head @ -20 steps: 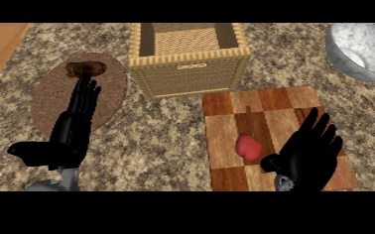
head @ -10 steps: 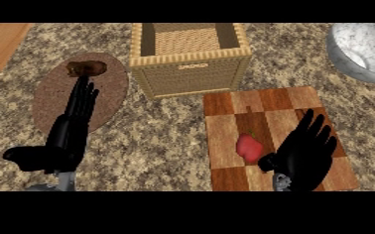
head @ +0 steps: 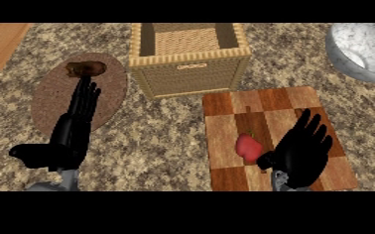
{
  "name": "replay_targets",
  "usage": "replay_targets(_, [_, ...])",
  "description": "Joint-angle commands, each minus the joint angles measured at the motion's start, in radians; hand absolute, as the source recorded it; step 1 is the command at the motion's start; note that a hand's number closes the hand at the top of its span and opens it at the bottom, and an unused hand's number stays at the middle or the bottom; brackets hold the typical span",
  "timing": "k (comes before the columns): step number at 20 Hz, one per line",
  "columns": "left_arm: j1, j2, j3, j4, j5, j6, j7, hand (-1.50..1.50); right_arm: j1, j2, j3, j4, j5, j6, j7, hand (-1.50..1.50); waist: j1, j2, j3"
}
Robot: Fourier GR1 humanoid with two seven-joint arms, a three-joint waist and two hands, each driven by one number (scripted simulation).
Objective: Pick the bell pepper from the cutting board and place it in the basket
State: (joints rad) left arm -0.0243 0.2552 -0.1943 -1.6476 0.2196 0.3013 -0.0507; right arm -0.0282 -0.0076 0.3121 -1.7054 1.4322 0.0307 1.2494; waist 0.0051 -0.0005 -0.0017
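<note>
Bell pepper [head: 249,146] sits on cutting board [head: 275,134], just left of right hand [head: 302,151], long axis near-far. Right hand's fingers spread, holding nothing; it's nearer than left hand [head: 72,129]. Basket [head: 189,58] is far, in the middle.

Red bell pepper [head: 248,146] on cutting board [head: 245,106] — seemingly tilted (stem up) — wicker basket [head: 188,59] beyond.

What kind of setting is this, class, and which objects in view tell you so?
Most likely a kitchen counter: a speckled stone-like countertop carries a wooden cutting board with a red bell pepper on it, and a wicker basket behind. A grey bowl sits at the right edge.
</note>
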Motion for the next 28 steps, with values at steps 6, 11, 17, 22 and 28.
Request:
replay_targets(6, [-0.051,-0.010,0.012,0.007,-0.012,0.013,0.067,0.00,-0.018,0.007,0.036,0.096,-0.030,-0.089,0.238,1.50,-0.002,0.002,0.002])
replay_targets(11, [0.031,-0.020,0.005,0.025,-0.006,-0.041,-0.037,0.00,-0.079,0.007,-0.025,0.195,-0.059,-0.021,0.147,1.50,0.009,0.004,0.001])
replay_targets(17, [-0.028,0.026,0.073,-0.019,0.028,-0.054,0.059,0.00,-0.083,0.007,0.037,0.154,-0.021,0.048,0.190,1.50,0.003,0.001,0.001])
replay_targets(22, [-0.048,-0.049,-0.009,-0.003,-0.029,-0.018,0.036,0.00,-0.191,0.007,0.269,0.287,-0.127,0.031,0.059,1.50,0.051,0.011,0.003])
replay_targets(28, [-0.104,-0.035,-0.049,0.003,-0.021,-0.087,0.037,0.00,-0.285,0.006,0.476,0.280,-0.283,0.074,-0.293,1.50,0.192,0.050,0.007])
